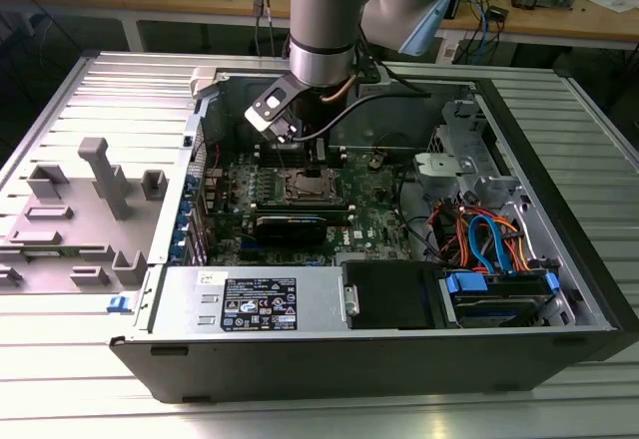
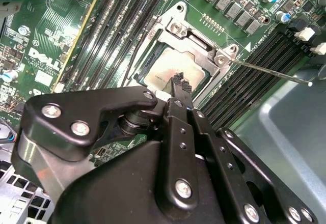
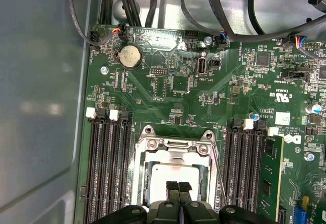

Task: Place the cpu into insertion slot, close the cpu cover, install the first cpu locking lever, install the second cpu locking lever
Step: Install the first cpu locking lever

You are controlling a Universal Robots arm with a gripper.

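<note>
Cpu (image 3: 163, 175) seated in insertion slot (image 3: 175, 142), cpu cover (image 3: 208, 178) down; fingers (image 3: 172, 188) pinched together, empty, just above.

The cpu (image 3: 175, 175) lies in the insertion slot (image 1: 304, 189) on the motherboard (image 1: 369, 221), with memory slots (image 3: 104, 168) on both sides. The fingers (image 3: 173, 187) stand over the cpu. The power supply (image 1: 255, 304) sits before the motherboard, and the drive bay (image 1: 499, 294) is to the exterior view's right of it.

Upright arm (image 1: 324, 20), end effector (image 3: 178, 187) closed, tip downward.
</note>
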